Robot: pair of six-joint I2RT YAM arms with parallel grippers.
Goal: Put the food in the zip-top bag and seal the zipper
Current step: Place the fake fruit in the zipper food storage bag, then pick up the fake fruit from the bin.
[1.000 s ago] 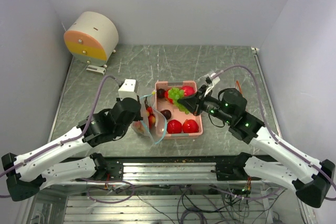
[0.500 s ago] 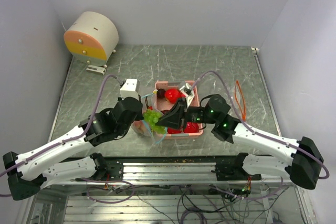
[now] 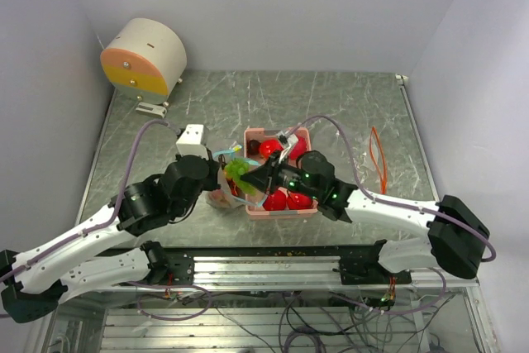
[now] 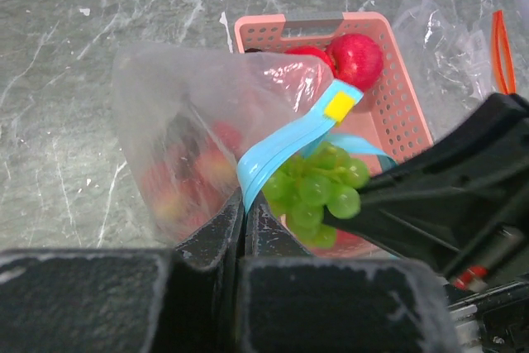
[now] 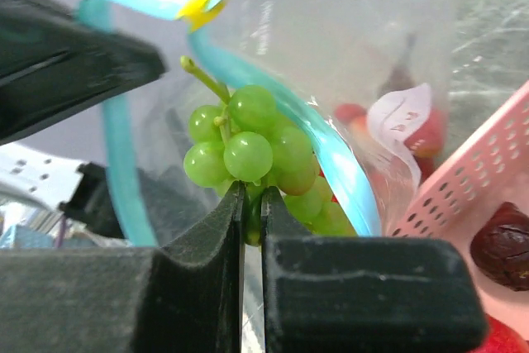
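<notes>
A clear zip-top bag with a blue zipper strip and a yellow slider hangs open from my left gripper, which is shut on the strip. Red and orange food shows through its wall. My right gripper is shut on a green grape bunch and holds it at the bag's mouth. Red apples and a dark fruit lie in the pink tray.
A round cream and orange device stands at the back left. An orange loop lies on the grey table to the right. A crumpled clear plastic piece lies to the right of the tray.
My right gripper has carried the grape bunch left from over the tray to the bag's mouth. The left arm has shifted slightly left and kept its hold on the bag.
</notes>
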